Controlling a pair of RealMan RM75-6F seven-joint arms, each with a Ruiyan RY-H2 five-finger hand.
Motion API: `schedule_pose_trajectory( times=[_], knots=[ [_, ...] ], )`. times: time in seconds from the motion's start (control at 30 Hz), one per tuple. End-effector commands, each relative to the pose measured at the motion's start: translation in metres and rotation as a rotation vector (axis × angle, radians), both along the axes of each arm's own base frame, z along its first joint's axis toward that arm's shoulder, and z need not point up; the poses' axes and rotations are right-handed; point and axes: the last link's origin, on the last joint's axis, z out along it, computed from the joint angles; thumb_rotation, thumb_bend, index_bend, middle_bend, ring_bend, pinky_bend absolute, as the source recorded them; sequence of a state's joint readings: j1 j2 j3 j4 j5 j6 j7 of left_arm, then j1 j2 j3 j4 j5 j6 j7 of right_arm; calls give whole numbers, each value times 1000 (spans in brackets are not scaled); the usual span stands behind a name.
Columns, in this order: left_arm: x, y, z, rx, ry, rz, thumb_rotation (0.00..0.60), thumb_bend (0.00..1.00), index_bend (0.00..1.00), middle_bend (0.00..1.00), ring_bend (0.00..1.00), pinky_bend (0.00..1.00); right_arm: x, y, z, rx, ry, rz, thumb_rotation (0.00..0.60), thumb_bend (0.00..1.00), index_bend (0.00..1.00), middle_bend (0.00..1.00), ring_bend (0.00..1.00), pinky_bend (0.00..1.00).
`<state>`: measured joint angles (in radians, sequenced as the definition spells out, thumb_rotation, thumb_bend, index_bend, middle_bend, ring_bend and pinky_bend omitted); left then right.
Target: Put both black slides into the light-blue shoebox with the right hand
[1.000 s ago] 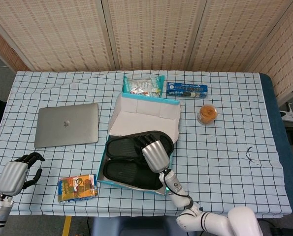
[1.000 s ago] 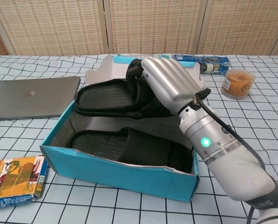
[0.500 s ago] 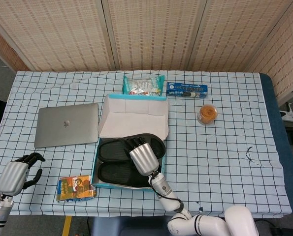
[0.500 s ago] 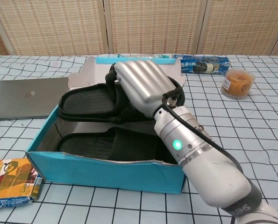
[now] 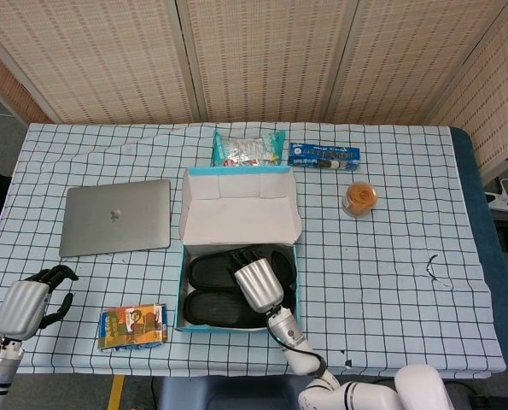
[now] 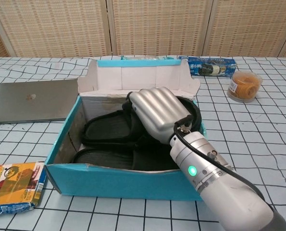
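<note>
The light-blue shoebox (image 5: 182, 301) (image 6: 118, 181) stands in front of me with its lid (image 5: 241, 209) folded back. Both black slides lie inside it: the far slide (image 5: 215, 268) (image 6: 106, 130) and the near slide (image 5: 209, 307) (image 6: 98, 156). My right hand (image 5: 258, 287) (image 6: 158, 113) reaches down into the box, its fingers curled over the far slide's strap and gripping it; the fingertips are hidden behind the strap. My left hand (image 5: 25, 306) hangs at the table's front left corner, holding nothing, fingers loosely bent and apart from the thumb.
A grey laptop (image 5: 115, 216) (image 6: 30, 98) lies left of the box. A colourful packet (image 5: 132, 325) (image 6: 13, 186) sits at the front left. Behind the box are a snack bag (image 5: 247, 147), a blue biscuit pack (image 5: 324, 156) (image 6: 207, 66) and a small orange tub (image 5: 359, 198) (image 6: 244, 85).
The box has slid back right and turned square to me. My right hand has sunk lower with the far slide, which now lies down inside the box. The left hand has not moved.
</note>
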<state>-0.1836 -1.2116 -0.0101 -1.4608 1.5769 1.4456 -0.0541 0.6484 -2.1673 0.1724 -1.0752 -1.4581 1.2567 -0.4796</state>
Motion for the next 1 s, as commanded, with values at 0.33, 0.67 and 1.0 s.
schedule_pose_trajectory(
  times=[0.33, 0.67, 1.0],
  knots=[
    [-2, 0, -3, -11, 13, 7, 600, 456, 389, 323, 378, 597, -13, -19, 18, 59, -88, -23, 600, 81, 101, 199, 31, 292],
    [-1, 0, -4, -13, 16, 7, 600, 455, 390, 323, 378, 597, -20, -21, 74, 117, -217, -36, 600, 61, 0, 39, 0, 75],
    [-1, 1, -6, -16, 27, 8, 600, 455, 389, 324, 378, 598, -46, -29, 114, 225, -203, -170, 600, 38, 0, 0, 0, 25]
  ],
)
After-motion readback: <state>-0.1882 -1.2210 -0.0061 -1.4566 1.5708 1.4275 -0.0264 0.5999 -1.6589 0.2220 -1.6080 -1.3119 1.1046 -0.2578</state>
